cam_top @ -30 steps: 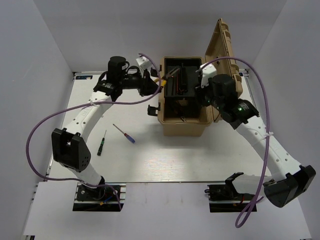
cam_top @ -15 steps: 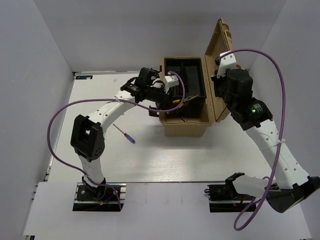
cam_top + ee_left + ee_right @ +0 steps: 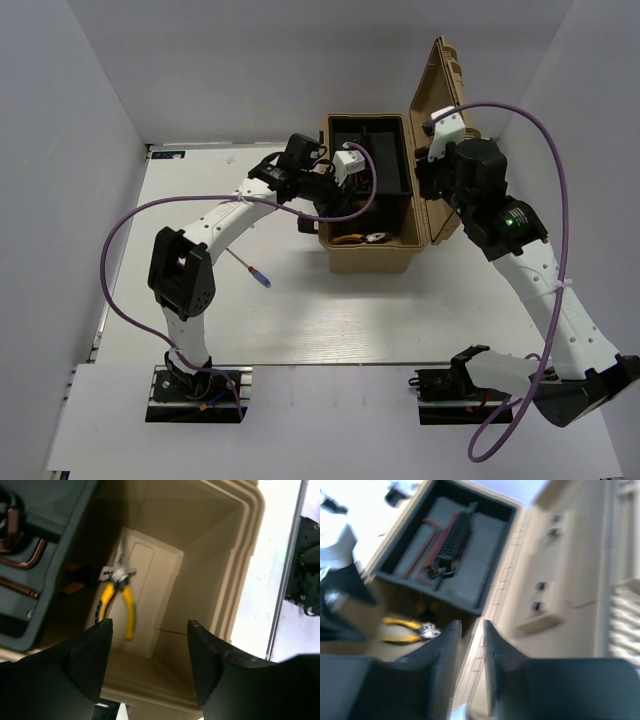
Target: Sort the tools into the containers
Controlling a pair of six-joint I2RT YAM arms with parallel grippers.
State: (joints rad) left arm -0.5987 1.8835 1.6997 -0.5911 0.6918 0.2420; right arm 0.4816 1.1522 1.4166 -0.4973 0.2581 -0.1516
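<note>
The yellow-handled pliers (image 3: 117,600) lie loose on the floor of the open tan toolbox (image 3: 365,262), where the top view shows the pliers (image 3: 365,238) and the right wrist view shows the pliers (image 3: 407,630). My left gripper (image 3: 150,625) hangs above them, open and empty; seen from the top, the left gripper (image 3: 345,190) is over the box. Thin L-shaped hex keys (image 3: 22,560) rest in the box's black tray (image 3: 378,150). A blue-tipped screwdriver (image 3: 250,268) lies on the table. My right gripper (image 3: 471,627) is open by a narrow gap, empty, over the box's hinge edge.
The toolbox lid (image 3: 447,95) stands upright on the right side, close behind the right gripper (image 3: 420,172). Purple cables (image 3: 130,225) loop off both arms. The left arm's elbow (image 3: 180,275) sits over the table left of the screwdriver.
The left gripper opened and let go of the pliers, which dropped to the box floor. The right gripper's jaws are now closer together; that arm barely moved.
</note>
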